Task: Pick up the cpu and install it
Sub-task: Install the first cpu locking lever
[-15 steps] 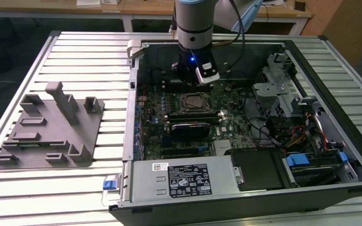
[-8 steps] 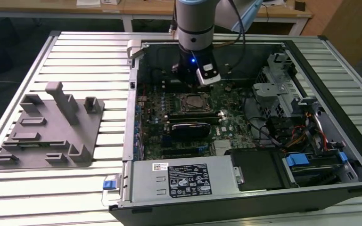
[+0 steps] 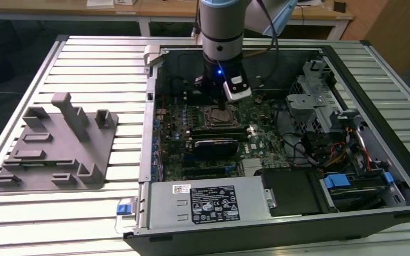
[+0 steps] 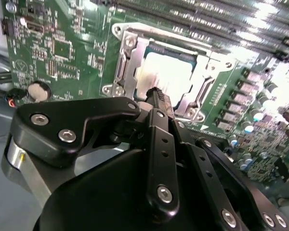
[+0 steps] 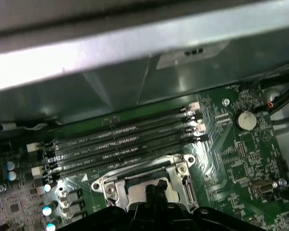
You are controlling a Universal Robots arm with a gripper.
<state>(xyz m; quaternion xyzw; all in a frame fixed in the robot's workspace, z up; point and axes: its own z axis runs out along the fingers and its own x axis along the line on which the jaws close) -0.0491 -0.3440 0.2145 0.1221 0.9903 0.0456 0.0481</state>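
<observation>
One black gripper point(image 4: 156, 96) hangs over the metal-framed socket point(image 4: 130, 62) on the green motherboard point(image 3: 262, 141); its fingers are shut. The shiny silver square cpu point(image 4: 166, 72) lies inside that socket frame, at the open computer case's point(image 3: 376, 154) ten o'clock in the exterior view. No print is readable.

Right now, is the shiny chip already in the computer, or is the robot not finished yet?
Nearly finished. The cpu already lies inside the socket frame on the motherboard, so the pickup looks done. The gripper hangs right above the chip; whether the chip is fully seated can't be told. The socket frame is uncovered, so the chip isn't locked in.
</observation>
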